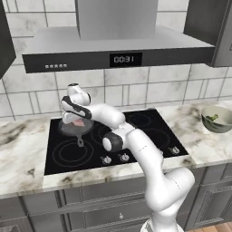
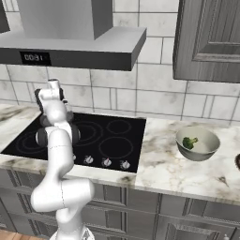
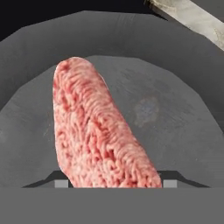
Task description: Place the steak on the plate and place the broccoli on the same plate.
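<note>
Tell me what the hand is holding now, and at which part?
The hand grips the steak by its near end, a finger on each side, over the pan.

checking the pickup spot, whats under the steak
The steak is held over a dark grey pan on the black cooktop. The pan floor directly beneath the meat is hidden.

steak [image 3: 98,131]: pinkish-red raw slab, paler streaks, held over grey pan [image 3: 175,113] on the left of the hob | broccoli [image 2: 189,142]: small green floret, inside grey-beige bowl [image 2: 208,149] on the counter at right
</note>
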Controlling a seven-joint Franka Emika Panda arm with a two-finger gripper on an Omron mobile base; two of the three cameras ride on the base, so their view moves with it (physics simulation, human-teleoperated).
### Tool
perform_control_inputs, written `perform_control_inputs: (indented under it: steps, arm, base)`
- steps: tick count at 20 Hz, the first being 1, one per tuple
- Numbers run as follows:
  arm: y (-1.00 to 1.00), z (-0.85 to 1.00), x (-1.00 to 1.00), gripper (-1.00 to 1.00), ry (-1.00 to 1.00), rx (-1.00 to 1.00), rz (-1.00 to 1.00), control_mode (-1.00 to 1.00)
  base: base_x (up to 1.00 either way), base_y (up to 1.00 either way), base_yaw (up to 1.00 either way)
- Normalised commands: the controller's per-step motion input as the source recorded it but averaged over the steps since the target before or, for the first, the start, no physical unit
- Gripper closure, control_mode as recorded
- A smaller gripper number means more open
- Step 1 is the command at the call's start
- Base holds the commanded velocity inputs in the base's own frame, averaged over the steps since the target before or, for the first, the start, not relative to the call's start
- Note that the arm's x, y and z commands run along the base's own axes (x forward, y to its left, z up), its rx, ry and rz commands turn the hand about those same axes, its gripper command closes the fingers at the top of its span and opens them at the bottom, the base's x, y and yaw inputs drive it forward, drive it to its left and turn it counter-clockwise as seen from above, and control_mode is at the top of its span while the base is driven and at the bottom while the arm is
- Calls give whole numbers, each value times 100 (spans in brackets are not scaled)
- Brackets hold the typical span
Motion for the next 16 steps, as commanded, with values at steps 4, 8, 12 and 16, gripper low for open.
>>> perform_control_inputs:
  steps: [4, 8, 12, 16]
  arm:
    - [-38, 30, -27, 100, -4, 0, 0, -100]
    - [-34, 29, -34, 100, -4, 0, 0, -100]
    - [-45, 8, -47, 100, -4, 0, 0, -100]
    - [-72, 0, -48, 100, -6, 0, 0, -100]
  base:
    - [0, 0, 0]
    - [0, 0, 0]
    - [0, 0, 0]
    - [0, 0, 0]
